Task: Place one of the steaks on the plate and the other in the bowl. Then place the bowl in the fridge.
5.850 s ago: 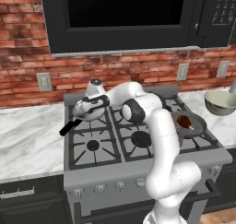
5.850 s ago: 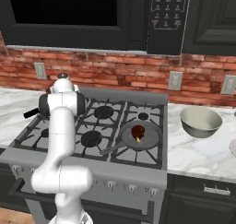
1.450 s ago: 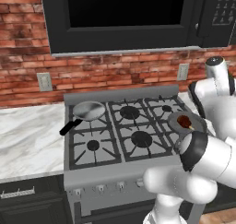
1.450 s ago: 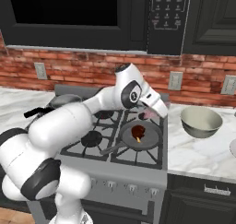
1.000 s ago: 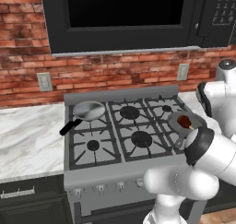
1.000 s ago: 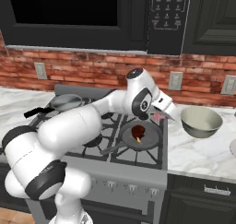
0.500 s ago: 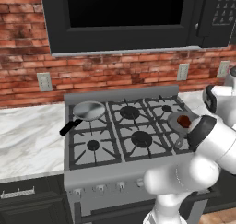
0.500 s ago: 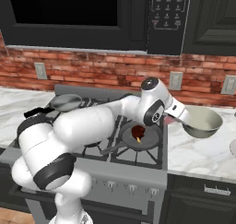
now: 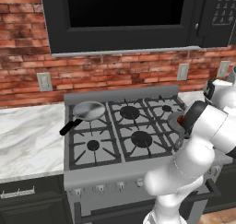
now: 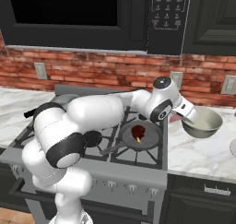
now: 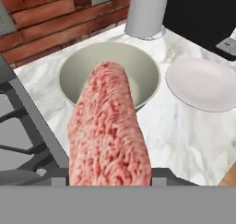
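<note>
A pinkish-red steak (image 11: 109, 126) hangs in my gripper (image 10: 183, 118), which is shut on it; the meat hides the fingertips in the hand view. I hold it just left of the cream-beige bowl (image 10: 203, 122), above the counter by the stove's right edge. In the hand view the bowl (image 11: 138, 68) lies straight ahead behind the meat, and the white plate (image 11: 203, 84) lies to its right. The other steak (image 10: 137, 132) rests in a grey frying pan (image 10: 148, 139) on the front right burner. The fridge is out of view.
A small grey pan (image 9: 89, 110) sits on the stove's back left burner. A pale grey cylinder (image 11: 147, 8) stands behind the bowl, with a black panel (image 11: 203, 15) to its right. Brick wall with outlets runs behind the marble counter (image 10: 193, 149).
The arm has swung right from above the stove to the bowl's left rim, carrying the steak. Bowl, plate and pans have stayed put.
</note>
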